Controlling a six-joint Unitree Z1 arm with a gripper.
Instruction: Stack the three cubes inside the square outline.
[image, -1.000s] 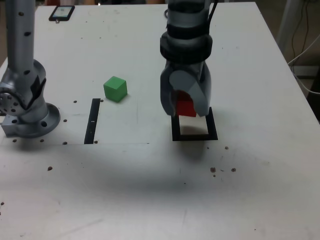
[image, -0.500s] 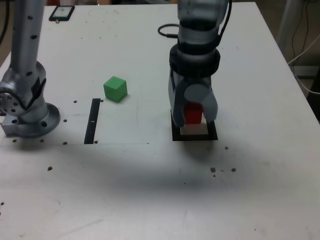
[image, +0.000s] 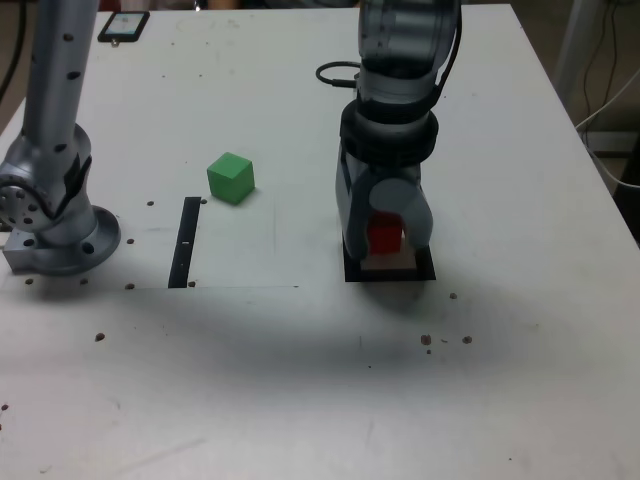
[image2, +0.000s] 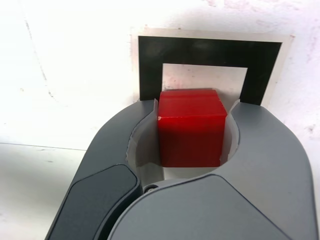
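A white speckled table (image: 520, 400) fills the view, cables (image: 610, 100) beside it.

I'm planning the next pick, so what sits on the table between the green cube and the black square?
Nothing: in the exterior view, only bare white table separates the green cube from the black square.

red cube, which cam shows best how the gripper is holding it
The wrist view: the red cube sits mid-frame, clamped between the gripper jaws over the square outline. The exterior view shows the red cube only as a small patch between the jaws, low over the square outline.
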